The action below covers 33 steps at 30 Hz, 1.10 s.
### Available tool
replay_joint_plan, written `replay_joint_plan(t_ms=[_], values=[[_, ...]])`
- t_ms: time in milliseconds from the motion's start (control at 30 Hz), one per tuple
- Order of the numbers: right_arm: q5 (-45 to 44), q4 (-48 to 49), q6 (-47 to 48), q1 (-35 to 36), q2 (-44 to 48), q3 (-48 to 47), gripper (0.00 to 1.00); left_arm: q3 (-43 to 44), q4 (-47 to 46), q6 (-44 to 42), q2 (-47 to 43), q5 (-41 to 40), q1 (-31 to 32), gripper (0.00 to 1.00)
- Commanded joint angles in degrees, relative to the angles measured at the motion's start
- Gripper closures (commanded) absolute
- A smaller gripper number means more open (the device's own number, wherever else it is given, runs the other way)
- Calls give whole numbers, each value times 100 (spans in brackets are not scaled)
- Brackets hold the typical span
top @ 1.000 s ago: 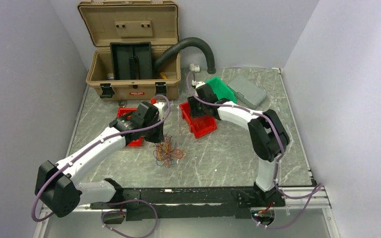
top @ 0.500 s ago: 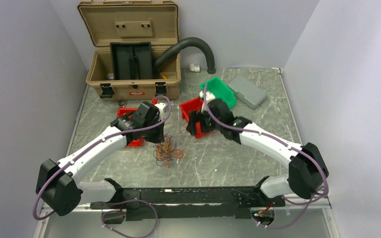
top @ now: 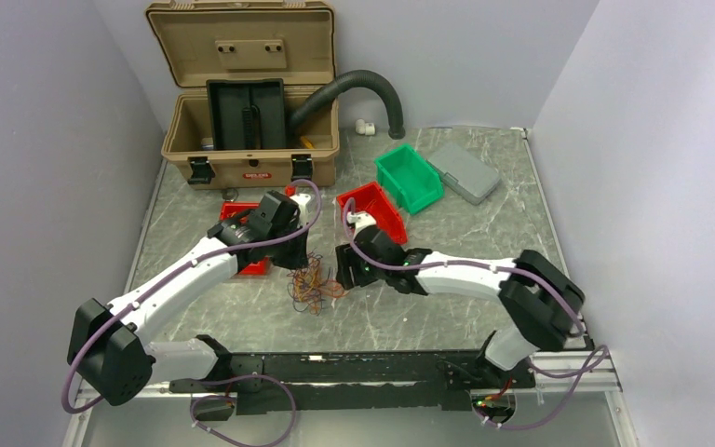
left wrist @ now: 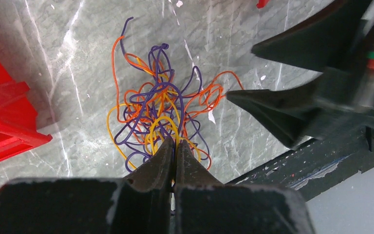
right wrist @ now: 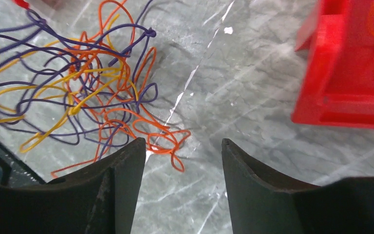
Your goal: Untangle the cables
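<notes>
The cables (top: 315, 287) are a small tangle of thin orange, yellow and purple wires on the grey table, seen close in the left wrist view (left wrist: 160, 109) and the right wrist view (right wrist: 85, 92). My left gripper (left wrist: 174, 142) is shut on a yellow wire at the tangle's near edge; in the top view it (top: 300, 264) is at the tangle's far left. My right gripper (right wrist: 182, 144) is open and empty, just right of the tangle, with an orange loop (right wrist: 168, 141) by its left finger. In the top view it (top: 337, 277) sits at the tangle's right side.
A red bin (top: 375, 207) lies behind the right gripper, also in the right wrist view (right wrist: 350, 73). Another red bin (top: 236, 213) is under the left arm. A green bin (top: 410, 177), a grey case (top: 465, 171), a tan toolbox (top: 249, 140) and a black hose (top: 372, 86) stand farther back.
My right arm has swung from the red and green bins forward and left, down to the right side of the tangle. The left gripper has stayed on the tangle.
</notes>
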<state>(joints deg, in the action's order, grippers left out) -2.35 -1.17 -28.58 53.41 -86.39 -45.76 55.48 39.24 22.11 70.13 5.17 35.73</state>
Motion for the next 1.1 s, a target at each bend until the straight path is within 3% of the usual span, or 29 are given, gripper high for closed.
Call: replay_joint_plan(t_ms=[0, 67, 167, 200, 467, 633, 733, 1067], values=[[-209, 643, -102, 208, -595, -416, 42, 2, 46, -31, -18, 0, 13, 100], [-271, 584, -144, 231, -823, -512, 49, 15, 77, -38, 6, -36, 12, 100], [-474, 398, -259, 229, -847, -565, 92, 57, 117, -12, 43, -132, 13, 100], [-605, 307, -320, 228, -763, -536, 100, 61, 143, 44, 47, -217, -6, 100], [-2652, -1405, -822, 105, 545, -310, 100, -283, 78, 507, -345, -413, -939, 100], [-4202, -3684, -2281, -258, 1589, -428, 100, -333, 274, 796, -808, -1110, -1211, 100], [-4597, -4571, -2805, -712, 2315, -468, 100, -350, 397, 993, -1070, -1462, -1326, 100], [-5884, -5635, -1899, -1850, 3960, -1631, 100, -303, 768, 1244, -1199, -1958, -1375, 100]])
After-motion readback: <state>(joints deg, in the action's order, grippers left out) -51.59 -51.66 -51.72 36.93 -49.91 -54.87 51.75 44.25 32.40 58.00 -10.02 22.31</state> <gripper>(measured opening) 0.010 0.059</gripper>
